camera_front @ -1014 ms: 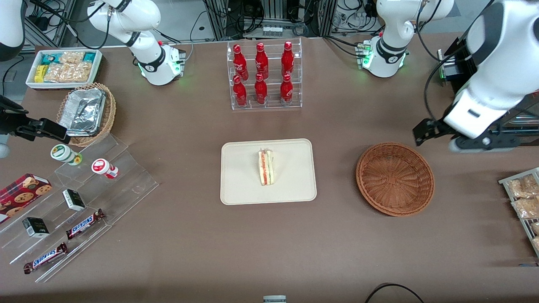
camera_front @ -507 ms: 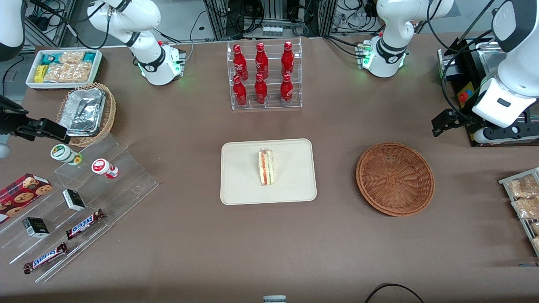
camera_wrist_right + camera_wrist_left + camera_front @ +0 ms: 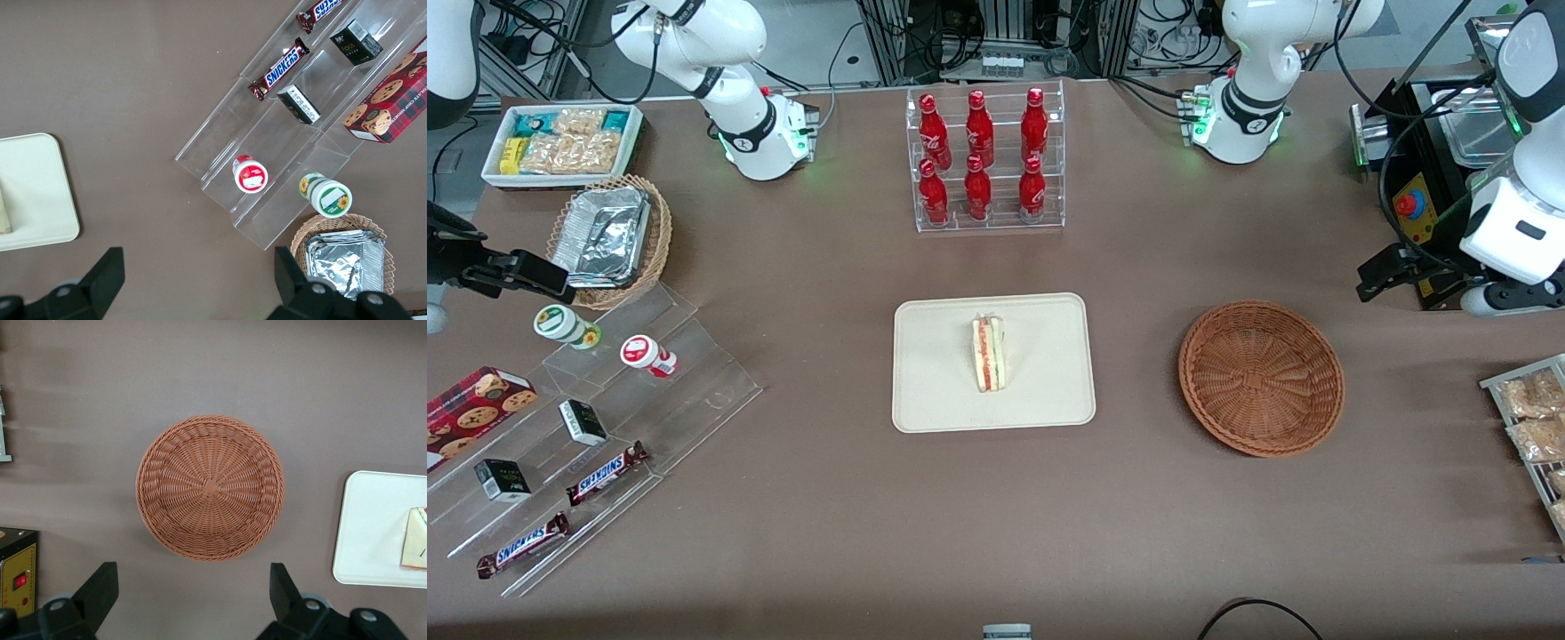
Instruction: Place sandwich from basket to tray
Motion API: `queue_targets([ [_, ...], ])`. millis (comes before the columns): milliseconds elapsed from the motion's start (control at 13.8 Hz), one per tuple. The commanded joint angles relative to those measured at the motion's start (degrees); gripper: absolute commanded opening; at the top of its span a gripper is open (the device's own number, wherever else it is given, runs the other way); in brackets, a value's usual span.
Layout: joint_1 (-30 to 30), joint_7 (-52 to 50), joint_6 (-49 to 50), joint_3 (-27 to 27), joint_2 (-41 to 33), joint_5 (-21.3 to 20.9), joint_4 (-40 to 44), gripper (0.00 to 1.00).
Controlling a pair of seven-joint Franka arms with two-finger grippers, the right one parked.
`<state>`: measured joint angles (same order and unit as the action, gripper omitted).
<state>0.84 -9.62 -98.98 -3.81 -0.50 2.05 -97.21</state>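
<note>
Sandwich point(image 3: 988, 355) sits on tray point(image 3: 934, 391), basket point(image 3: 1261, 378) empty. My gripper point(image 3: 193, 603) hangs above the basket, fingers apart, holding nothing. Sandwich looks soft, light; hold the bread faces gently.

Count — 1 sandwich point(image 3: 989, 354), 1 tray point(image 3: 934, 391), 1 basket point(image 3: 1261, 378), 6 red bottles point(image 3: 980, 158), 2 Snickers bars point(image 3: 607, 472), 2 grippers point(image 3: 193, 597) — fingers spread above table
</note>
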Motion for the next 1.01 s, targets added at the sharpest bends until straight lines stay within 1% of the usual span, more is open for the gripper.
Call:
queue_targets([
  [0, 0.13, 1.88, 1.07, -0.15, 0.15, 0.50, 2.11, 1.00],
  [145, -0.83, 3.64, 3.51, -0.06, 0.50, 0.32, 4.48, 1.00],
  [362, -1.10, 3.64, 6.34, 0.90, 0.50, 0.15, 6.77, 1.00],
  [580, -1.89, 3.20, 7.57, 1.17, 0.50, -0.91, 7.65, 1.00],
  [725, -4.34, 3.38, 7.93, 3.70, 0.67, -0.91, 7.74, 1.00],
  [942, -4.53, 3.64, 7.93, 4.16, 0.67, -0.82, 7.83, 1.00],
])
